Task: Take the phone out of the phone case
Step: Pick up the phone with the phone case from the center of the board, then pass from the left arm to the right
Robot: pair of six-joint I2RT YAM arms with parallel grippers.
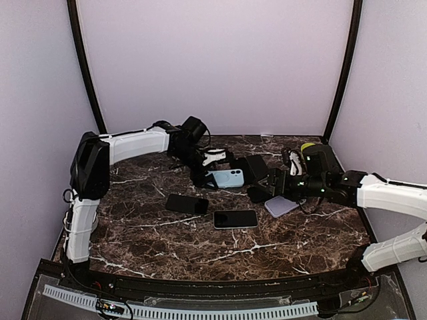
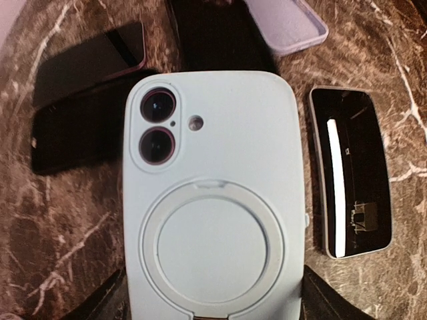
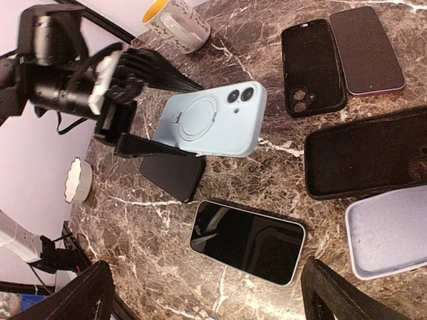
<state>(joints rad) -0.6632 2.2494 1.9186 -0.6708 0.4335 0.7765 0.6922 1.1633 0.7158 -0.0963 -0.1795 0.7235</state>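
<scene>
Four phones show in the right wrist view. One phone (image 3: 240,95), in its blue case (image 3: 200,123), hangs back-up over the table (image 3: 160,267), its bottom end clamped in the left gripper (image 3: 190,121). From it, three bare phones lie flat: a dark phone (image 3: 172,175) at 7 o'clock, a white-rimmed phone (image 3: 247,240) at 5 and a pink-rimmed phone (image 3: 367,50) at 2. Three loose cases lie there too: two black cases (image 3: 312,67) at 2 and 3, and one lilac case (image 3: 390,233) at 4. One mug (image 3: 177,23) stands at 11. The right gripper (image 1: 259,192) gapes wide, grasping nothing.

phone case (image 2: 213,200) | pale blue | phone (image 2: 158,105) inside | aloft, back up
</scene>
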